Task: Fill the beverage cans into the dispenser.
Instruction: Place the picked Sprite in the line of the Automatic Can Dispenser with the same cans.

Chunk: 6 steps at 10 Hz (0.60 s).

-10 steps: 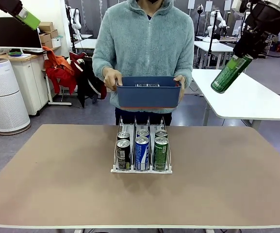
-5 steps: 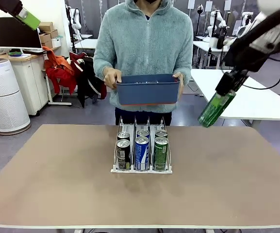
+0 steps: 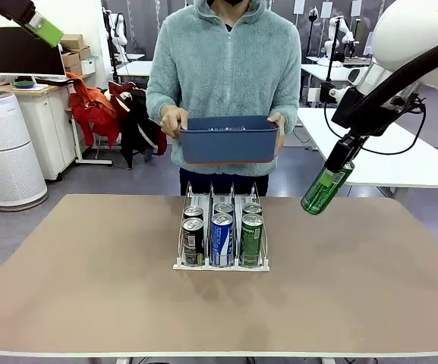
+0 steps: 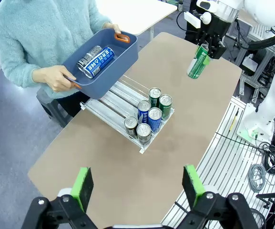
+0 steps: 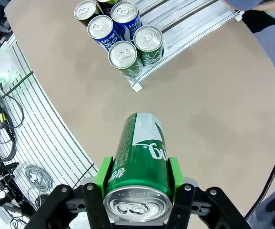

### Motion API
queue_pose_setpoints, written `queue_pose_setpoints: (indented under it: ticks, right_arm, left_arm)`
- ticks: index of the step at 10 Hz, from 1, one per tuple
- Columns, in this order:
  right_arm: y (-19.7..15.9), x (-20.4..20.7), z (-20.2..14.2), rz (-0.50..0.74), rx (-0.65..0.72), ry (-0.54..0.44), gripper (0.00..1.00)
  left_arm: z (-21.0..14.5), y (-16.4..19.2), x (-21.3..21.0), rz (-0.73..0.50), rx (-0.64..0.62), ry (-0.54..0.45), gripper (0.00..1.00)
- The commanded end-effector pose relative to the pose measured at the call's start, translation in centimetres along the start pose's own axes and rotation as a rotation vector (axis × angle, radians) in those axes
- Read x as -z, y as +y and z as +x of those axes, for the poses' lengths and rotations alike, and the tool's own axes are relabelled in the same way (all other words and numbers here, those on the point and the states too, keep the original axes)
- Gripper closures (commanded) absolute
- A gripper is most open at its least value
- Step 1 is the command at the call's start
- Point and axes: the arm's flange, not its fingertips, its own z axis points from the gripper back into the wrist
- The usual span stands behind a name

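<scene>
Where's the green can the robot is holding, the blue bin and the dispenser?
green can (image 3: 324,189), front view, middle of its side.
blue bin (image 3: 230,145), front view, front wall.
dispenser (image 3: 220,267), front view, white front lip.

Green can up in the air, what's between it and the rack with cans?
Nothing, just bare table. The front view shows the green can hanging right of the dispenser, with no thing between them.

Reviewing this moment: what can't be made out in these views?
Dark-blue plastic bin, contents: front view, near wall hides nearly all.
Rear silver-topped cans in the clear wire-divided dispenser: front view, front cans cover their labels.
Dark can inside the bin: left wrist view, print too small.
</scene>
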Motion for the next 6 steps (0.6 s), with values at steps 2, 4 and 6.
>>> queue_pose_setpoints:
  ticks: [2,4,6]
  right_arm:
    - [0.0,0.0,0.0,0.0,0.0,0.0,0.42]
    - [-0.7,3.4,1.0,0.079,0.097,-0.043,0.42]
    - [1.2,5.8,1.7,0.02,0.281,-0.021,0.42]
  left_arm:
    - [-0.2,0.1,0.1,0.003,0.008,0.002,0.0]
    - [-0.2,0.1,0.1,0.003,0.008,0.002,0.0]
    - [-0.2,0.1,0.1,0.003,0.008,0.002,0.0]
